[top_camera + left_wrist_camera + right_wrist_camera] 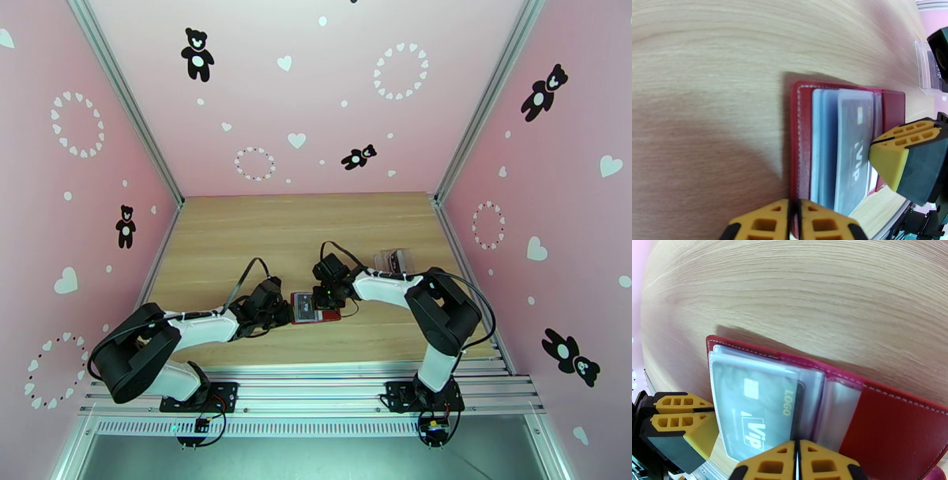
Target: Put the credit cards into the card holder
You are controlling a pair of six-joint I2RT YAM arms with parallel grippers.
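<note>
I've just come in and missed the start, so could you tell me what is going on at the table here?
Both arms meet at the red card holder, which lies open on the table. The left hand is closed on its stitched edge. The right hand is closed at the clear sleeves, though what it pinches is unclear. A grey VIP card already sits in one sleeve.

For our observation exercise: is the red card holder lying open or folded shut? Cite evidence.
Open. The card holder lies spread on the table, clear inner sleeves exposed, a grey VIP card visible among them.
</note>
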